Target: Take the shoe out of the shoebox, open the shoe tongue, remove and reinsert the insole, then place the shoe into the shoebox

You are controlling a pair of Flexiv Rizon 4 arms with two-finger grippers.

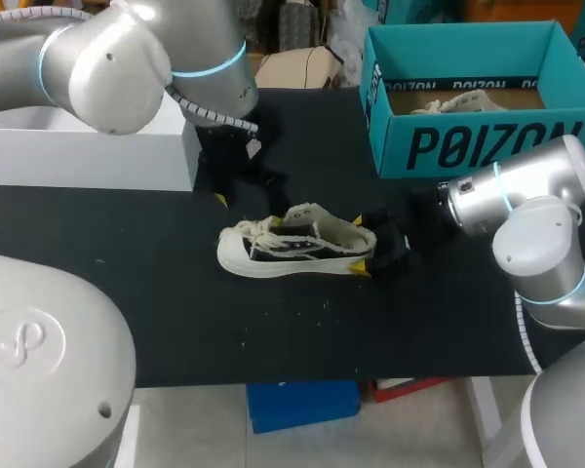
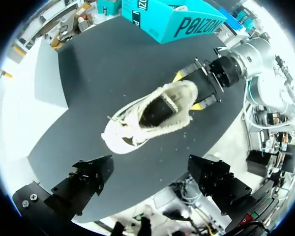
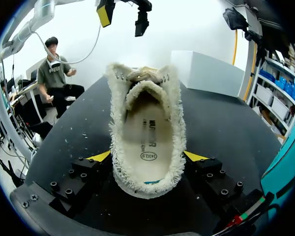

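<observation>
Shoe [image 1: 292, 242] out on the black worktop [image 1: 127, 292], held by the heel.
The pale, fringed shoe stands sole-down, with its toe toward 9 o'clock and its heel toward 3 o'clock in the head view. The right jaws are clamped on the heel from both sides. The left jaws hang over the shoe at about 11 o'clock, wide apart and holding nothing. The teal shoebox [image 1: 468, 146] stands at 1 o'clock from the shoe, and a white box [image 1: 88, 151] at 10 o'clock.

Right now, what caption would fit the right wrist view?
Right gripper shut on the heel of a fuzzy cream shoe on the black table.
</observation>
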